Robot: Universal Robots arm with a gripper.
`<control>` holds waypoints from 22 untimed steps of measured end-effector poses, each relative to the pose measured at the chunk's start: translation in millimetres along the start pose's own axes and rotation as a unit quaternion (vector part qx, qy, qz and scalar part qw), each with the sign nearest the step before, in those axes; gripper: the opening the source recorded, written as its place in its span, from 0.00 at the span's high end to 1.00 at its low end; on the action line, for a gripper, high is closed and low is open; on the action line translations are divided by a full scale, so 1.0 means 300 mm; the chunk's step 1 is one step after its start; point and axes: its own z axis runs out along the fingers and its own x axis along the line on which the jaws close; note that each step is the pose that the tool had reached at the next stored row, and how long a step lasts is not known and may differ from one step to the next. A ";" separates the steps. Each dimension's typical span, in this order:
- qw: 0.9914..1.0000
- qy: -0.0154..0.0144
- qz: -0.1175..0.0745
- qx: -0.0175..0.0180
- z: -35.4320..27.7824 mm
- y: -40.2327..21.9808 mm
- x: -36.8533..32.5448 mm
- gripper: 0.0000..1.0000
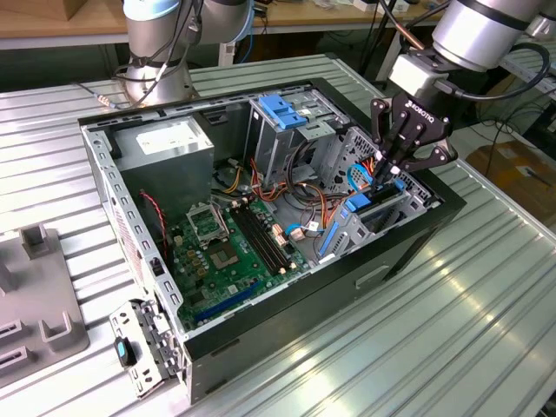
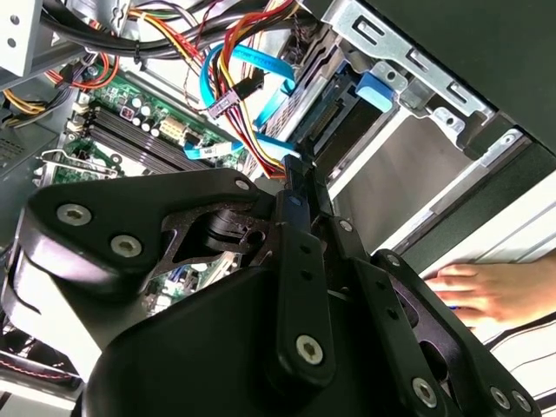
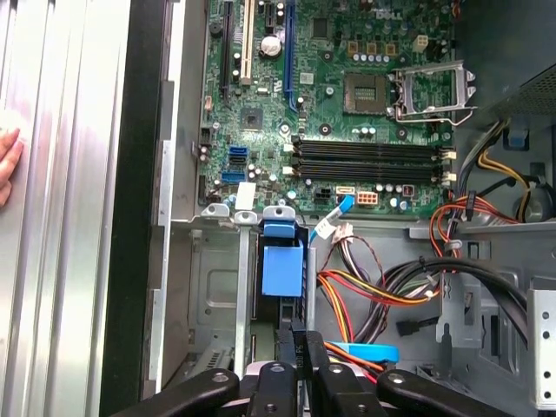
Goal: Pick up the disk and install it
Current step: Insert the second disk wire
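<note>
Presently, exterior view, from its left: open computer case (image 1: 139, 230) on ribbed table (image 1: 452, 330), motherboard (image 1: 234, 248) exposed; tall grey cage with fixed blue bracket (image 1: 280, 110); at the view's right, gripper (image 1: 388, 170) lowered into the drive bay (image 1: 382, 213), fingers drawn close together on the end of the disk (image 1: 363, 205); disk stands on edge, partly seated in the bay, blue carrier end (image 3: 281, 269) visible in the first wrist view. Risks, as judged: loose cables (image 3: 373, 287) just beside the bay could snag; a tilted carrier could jam in its guides; a person's hand (image 2: 478, 291) rests near the case.
</note>
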 end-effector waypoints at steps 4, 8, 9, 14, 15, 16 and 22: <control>1.000 0.000 0.000 -0.001 0.000 0.000 0.000 0.84; 1.000 0.000 0.000 -0.002 0.000 0.000 0.000 0.84; 1.000 0.000 0.000 -0.003 0.000 0.000 0.000 0.84; 1.000 0.000 0.000 -0.004 0.000 0.000 0.000 0.84; 1.000 0.000 0.000 -0.004 0.000 0.000 0.000 0.84; 1.000 0.000 0.000 -0.004 0.000 0.000 0.000 0.84; 1.000 0.000 0.000 -0.005 -0.008 0.001 0.000 0.84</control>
